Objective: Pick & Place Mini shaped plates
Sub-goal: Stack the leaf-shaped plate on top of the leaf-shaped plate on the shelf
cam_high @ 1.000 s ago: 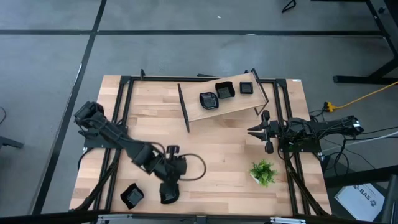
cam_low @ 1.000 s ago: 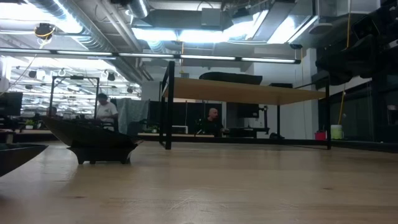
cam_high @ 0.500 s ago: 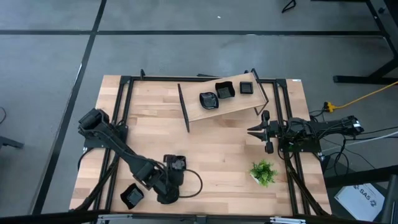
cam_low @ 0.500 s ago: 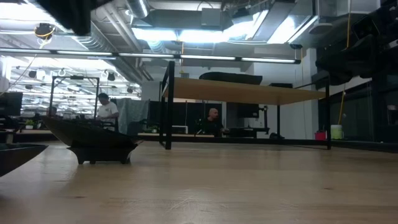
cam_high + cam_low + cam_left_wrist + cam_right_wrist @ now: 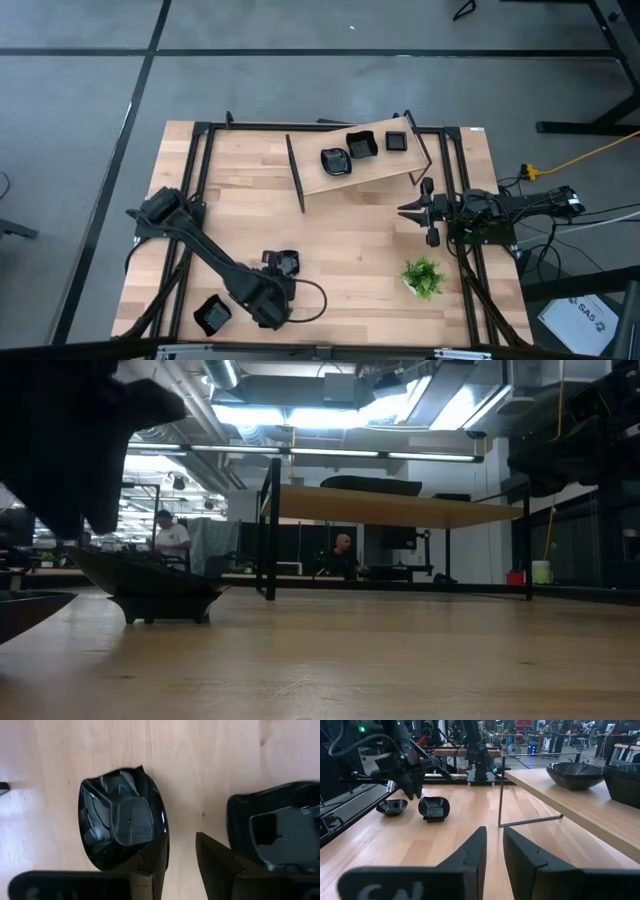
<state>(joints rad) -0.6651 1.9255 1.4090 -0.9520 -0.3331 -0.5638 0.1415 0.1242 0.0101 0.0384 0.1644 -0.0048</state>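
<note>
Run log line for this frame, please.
left tool: open, over bare wood between two plates, table front | right tool: idle, empty, right side | shelf: three plates

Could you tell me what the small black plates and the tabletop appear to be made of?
The black plate looks like glazed ceramic or moulded plastic: glossy, with sharp light reflections on its facets; I cannot tell which. The tabletop looks like pale wood with visible grain and a smooth finish.

Five black plates (image 5: 335, 160), one potted plant (image 5: 424, 277), two arms (image 5: 200, 255).
</note>
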